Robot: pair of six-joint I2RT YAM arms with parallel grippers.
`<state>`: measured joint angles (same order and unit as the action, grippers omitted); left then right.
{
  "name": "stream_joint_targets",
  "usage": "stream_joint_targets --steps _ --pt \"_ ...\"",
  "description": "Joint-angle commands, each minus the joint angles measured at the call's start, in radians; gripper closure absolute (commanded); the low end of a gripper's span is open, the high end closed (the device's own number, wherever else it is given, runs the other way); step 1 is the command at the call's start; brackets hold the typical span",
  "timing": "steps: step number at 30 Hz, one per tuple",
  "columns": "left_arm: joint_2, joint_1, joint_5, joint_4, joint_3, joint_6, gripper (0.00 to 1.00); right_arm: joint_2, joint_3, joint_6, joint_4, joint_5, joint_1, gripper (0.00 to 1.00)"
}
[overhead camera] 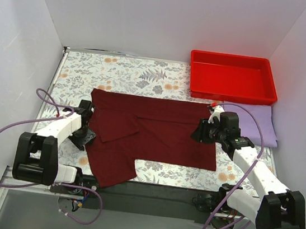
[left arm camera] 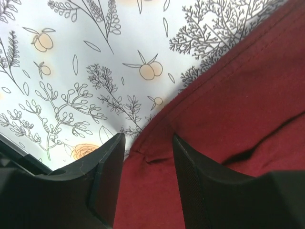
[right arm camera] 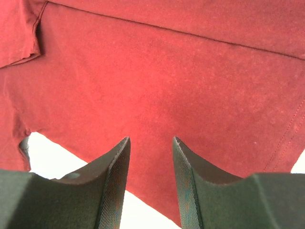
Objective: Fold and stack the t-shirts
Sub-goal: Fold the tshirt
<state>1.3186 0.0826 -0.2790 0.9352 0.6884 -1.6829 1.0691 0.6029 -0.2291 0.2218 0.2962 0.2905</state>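
Observation:
The dark maroon t-shirt [overhead camera: 156, 132] lies partly folded in the middle of the table, with a sleeve folded inward and a flap hanging toward the near edge. My left gripper [overhead camera: 88, 136] is open at the shirt's left edge. In the left wrist view [left arm camera: 148, 143], one finger is over the tablecloth and the other over the maroon cloth [left arm camera: 238, 95]. My right gripper [overhead camera: 199, 133] is open over the shirt's right part. It hovers above the maroon cloth [right arm camera: 167, 71] in the right wrist view [right arm camera: 151, 143]. The pale lavender t-shirt [overhead camera: 262, 122] lies folded at the right, partly hidden by the right arm.
A bright red plastic tray [overhead camera: 232, 94] stands at the back right, just behind the lavender shirt. A floral tablecloth [overhead camera: 124, 74] covers the table. White walls close in the left, back and right sides. Purple cables loop beside both arm bases.

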Motion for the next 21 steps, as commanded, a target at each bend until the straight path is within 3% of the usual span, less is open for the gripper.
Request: stream_joint_targets --steps 1,5,7,12,16,19,21 --pt "0.022 0.005 0.000 -0.076 -0.026 0.003 0.57 -0.012 -0.015 0.023 -0.038 0.017 0.004 0.53" --pt "0.065 0.005 0.007 -0.104 -0.047 -0.003 0.57 -0.005 -0.012 0.027 -0.038 0.012 0.004 0.53" --pt "0.096 0.006 0.014 -0.108 -0.047 -0.006 0.61 -0.003 -0.008 0.027 -0.036 0.005 0.003 0.53" --pt "0.120 0.020 0.018 -0.108 -0.050 -0.011 0.78 -0.011 -0.006 0.024 -0.035 -0.015 0.001 0.53" --pt "0.113 0.028 0.014 -0.096 -0.046 -0.012 0.99 -0.015 -0.008 0.025 -0.021 -0.026 0.001 0.53" --pt "0.094 0.028 0.003 -0.070 -0.030 -0.014 1.00 -0.008 0.000 0.010 0.039 -0.060 0.001 0.51" --pt "0.077 0.028 0.003 -0.062 -0.018 -0.003 1.00 -0.001 0.014 0.004 0.085 -0.087 -0.004 0.43"
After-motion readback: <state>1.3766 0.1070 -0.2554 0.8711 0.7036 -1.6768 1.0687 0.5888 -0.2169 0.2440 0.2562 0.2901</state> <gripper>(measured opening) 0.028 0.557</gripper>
